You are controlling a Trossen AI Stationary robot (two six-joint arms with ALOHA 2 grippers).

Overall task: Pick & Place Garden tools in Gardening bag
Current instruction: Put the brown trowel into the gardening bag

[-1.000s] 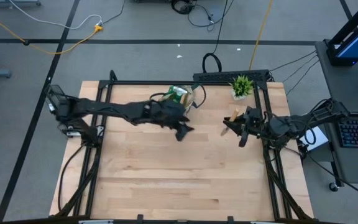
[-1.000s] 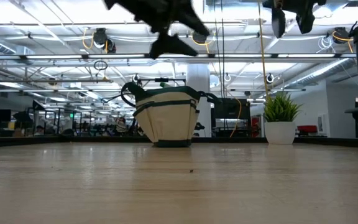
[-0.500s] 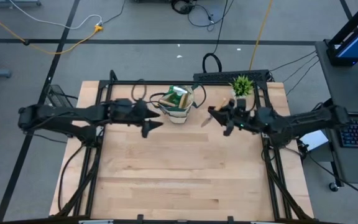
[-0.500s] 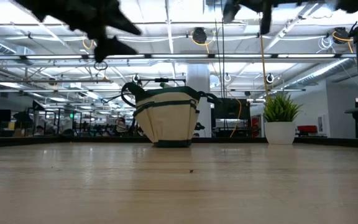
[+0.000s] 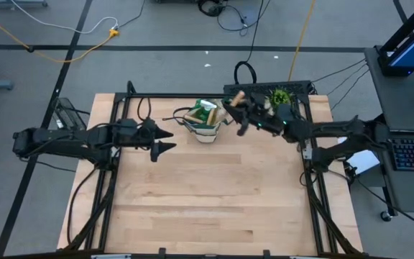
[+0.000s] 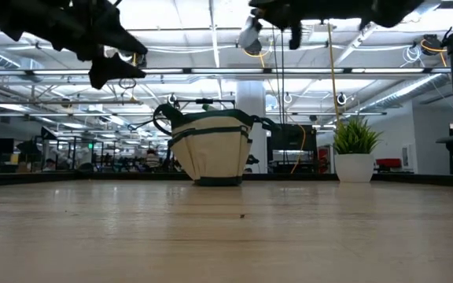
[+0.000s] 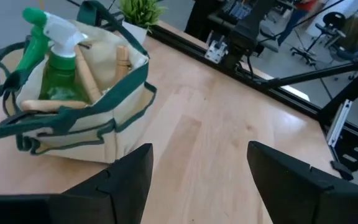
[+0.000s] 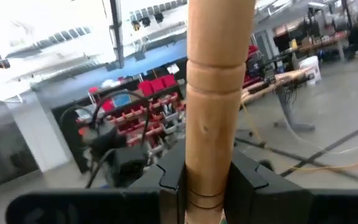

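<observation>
The gardening bag (image 5: 205, 119) stands on the table at the far middle, beige with a green band (image 6: 211, 153). In the left wrist view the bag (image 7: 73, 118) holds a green spray bottle (image 7: 56, 68) and wooden tool handles (image 7: 87, 78). My left gripper (image 5: 165, 140) hangs open to the bag's left, above the table (image 7: 197, 174). My right gripper (image 5: 240, 115) is raised just right of the bag, shut on a wooden-handled tool (image 5: 238, 96). The tool's metal end hangs below the gripper's fingers. My right gripper pinches the tool's round wooden handle (image 8: 207, 168) between its two fingers (image 8: 174, 177). The handle stands crosswise to the fingers and sticks up from between their tips, slanting upward. Its free end (image 5: 239, 94) points up and toward the table's far right. The tool is lifted clear of the table.
A small potted green plant (image 5: 279, 98) stands at the far right, close behind my right arm (image 6: 355, 149). A black frame rail (image 5: 192, 96) runs along the table's far edge. Bare wood (image 5: 207, 194) fills the near half.
My left gripper has drawn back from beside the bag toward the table's left edge, staying open. My right gripper has carried the wooden-handled tool toward the far edge and left, up beside the bag, and has tipped so the handle points more upward.
</observation>
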